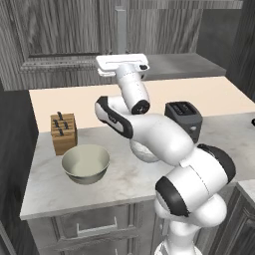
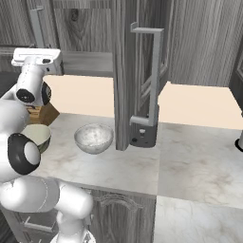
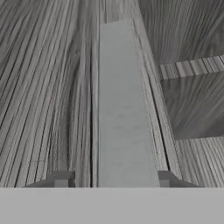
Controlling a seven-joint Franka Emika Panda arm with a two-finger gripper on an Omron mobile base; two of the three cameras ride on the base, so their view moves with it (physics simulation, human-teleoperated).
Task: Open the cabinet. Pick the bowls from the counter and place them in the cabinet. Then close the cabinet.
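Sitting nearest on the counter [image 1: 124, 182], the beige bowl [image 1: 85, 163] rests near the front edge, with a knife block [image 1: 63, 132] just behind it. The speckled bowl [image 2: 94, 137] stands on the same slab farther right, mostly hidden behind the arm in the left base view and plain in the right base view, close to the edge of an open door [image 2: 124, 71]. A toaster [image 1: 184, 118] sits behind the arm's elbow. Both bowls lie well below and nearer than the gripper [image 1: 121, 65], which is raised to the cabinet [image 1: 64, 30] at the lower end of the left door's bar handle [image 3: 124, 109]. In the hand view the two fingertips [image 3: 62, 178] stand on either side of that bar, spread wider than it, with wood grain showing only between the left tip and the bar; whether they press it cannot be told. In the right base view the right door stands swung out over the counter, its own handle [image 2: 153, 76] facing the camera.
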